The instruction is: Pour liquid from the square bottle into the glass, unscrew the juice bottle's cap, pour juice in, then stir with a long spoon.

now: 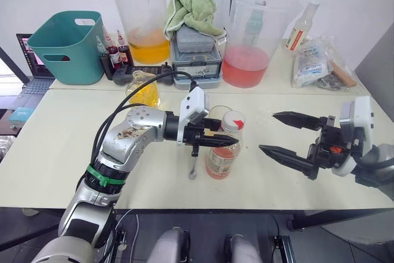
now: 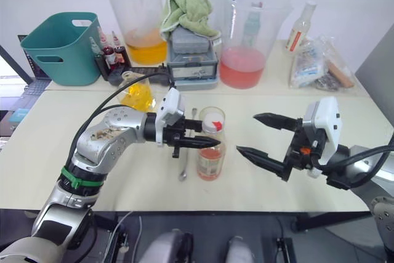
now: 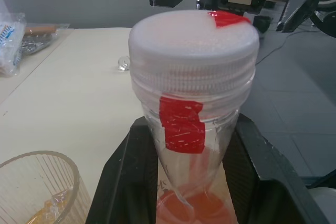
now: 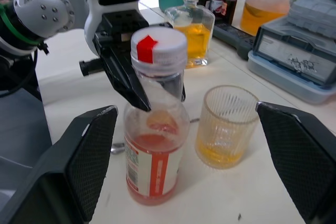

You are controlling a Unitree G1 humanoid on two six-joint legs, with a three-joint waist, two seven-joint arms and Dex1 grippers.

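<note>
My left gripper has its jaws clamped on the juice bottle, gripping the neck just under the white cap. Cap is on, with a strip of red tape across top and side. Bottle stands upright on the bench, orange-red juice filling roughly the lower part.

My right gripper hovers off to the right of the bottle, jaws spread wide, holding nothing, tips pointed at the bottle with a clear gap to it.

Ribbed glass sits just beside the juice bottle, on its far side from me, with some yellow liquid in the bottom. Long spoon lies flat on the bench under my left gripper, just left of the bottle. Square bottle stands upright further back and to the left, amber liquid inside, no cap on.

Back row of the bench: teal bin far left, small dark bottles next to it, a big beaker with orange liquid, a grey case with a green towel on top, a big beaker with pink liquid, a clear slim bottle and plastic bags far right.
</note>
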